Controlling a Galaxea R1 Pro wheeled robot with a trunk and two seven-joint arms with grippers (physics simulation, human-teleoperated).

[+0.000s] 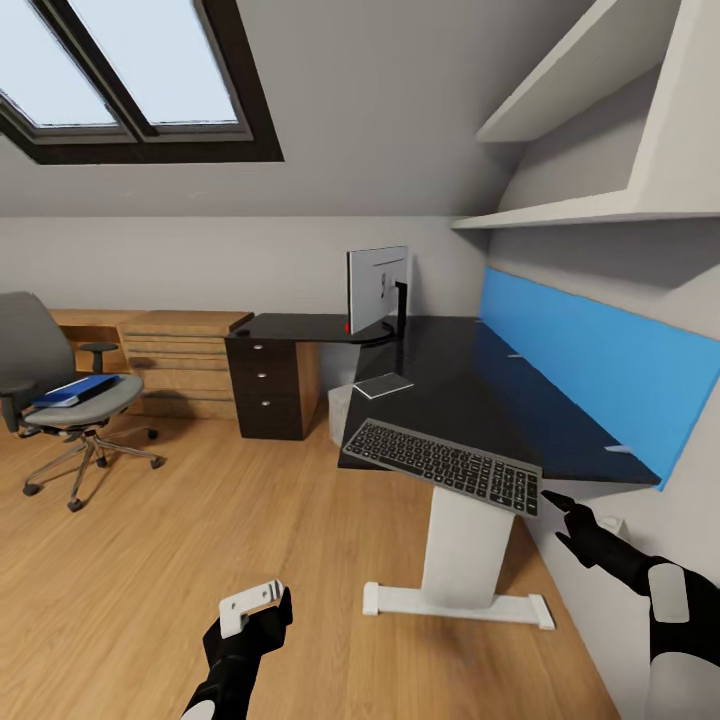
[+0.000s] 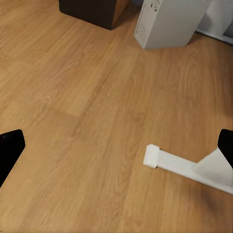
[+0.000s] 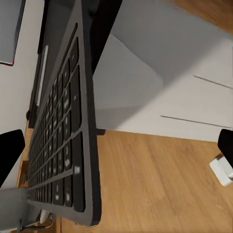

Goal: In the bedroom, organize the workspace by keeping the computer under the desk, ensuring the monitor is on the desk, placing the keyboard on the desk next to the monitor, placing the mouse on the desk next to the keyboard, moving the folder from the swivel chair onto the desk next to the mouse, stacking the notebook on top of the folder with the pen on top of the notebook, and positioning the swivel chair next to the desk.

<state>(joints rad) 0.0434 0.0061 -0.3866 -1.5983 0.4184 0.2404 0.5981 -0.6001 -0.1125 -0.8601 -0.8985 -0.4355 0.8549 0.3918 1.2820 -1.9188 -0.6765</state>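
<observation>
— Both pairs of fingers?
— Spread wide, holding nothing. Right gripper [image 1: 562, 515] sits just beside the keyboard [image 1: 444, 465], which overhangs the desk [image 1: 450, 385] front edge.
— The rest?
— Monitor [image 1: 377, 288] at twelve o'clock, notebook [image 1: 383, 385] before it; left gripper [image 1: 262, 607] low; blue folder [image 1: 74, 390] on the swivel chair [image 1: 60, 395] at nine

My desk [image 1: 470, 400] hides most of the computer [image 1: 340, 415]. The swivel chair [image 1: 60, 400] (its back especially) runs off the picture's edge.
</observation>
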